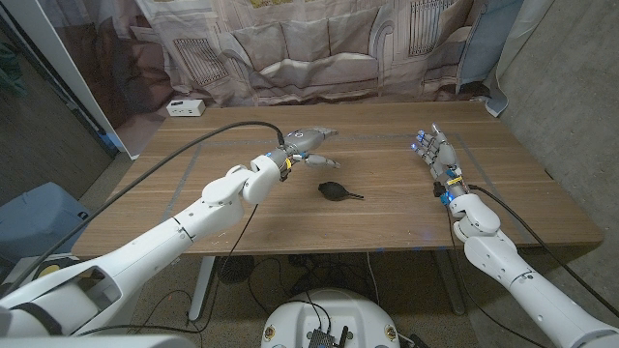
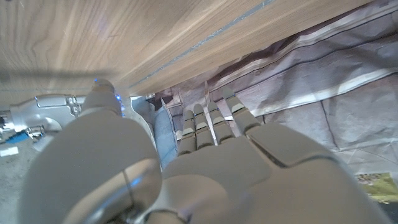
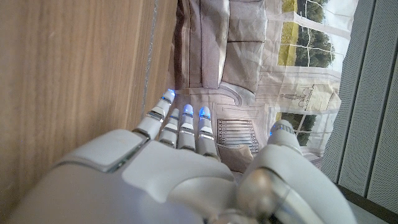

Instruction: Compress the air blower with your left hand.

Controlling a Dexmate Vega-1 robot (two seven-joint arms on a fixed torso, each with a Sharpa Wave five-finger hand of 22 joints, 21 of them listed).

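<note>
The black air blower [image 1: 332, 190] lies on the wooden table [image 1: 387, 217], nozzle pointing right; the left hand [image 1: 306, 147] hovers just behind it, fingers apart and empty, seemingly poised to descend; the right hand [image 1: 437, 157] waits well aside, fingers straight, holding nothing.

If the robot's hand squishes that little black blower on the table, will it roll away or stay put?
The air blower has a round bulb, so it might roll a bit if nudged sideways. Its thin nozzle lies along the wooden table and would probably stop a long roll. It looks like soft rubber, likely to squash and spring back. The left hand hovers open, apart from it.
</note>
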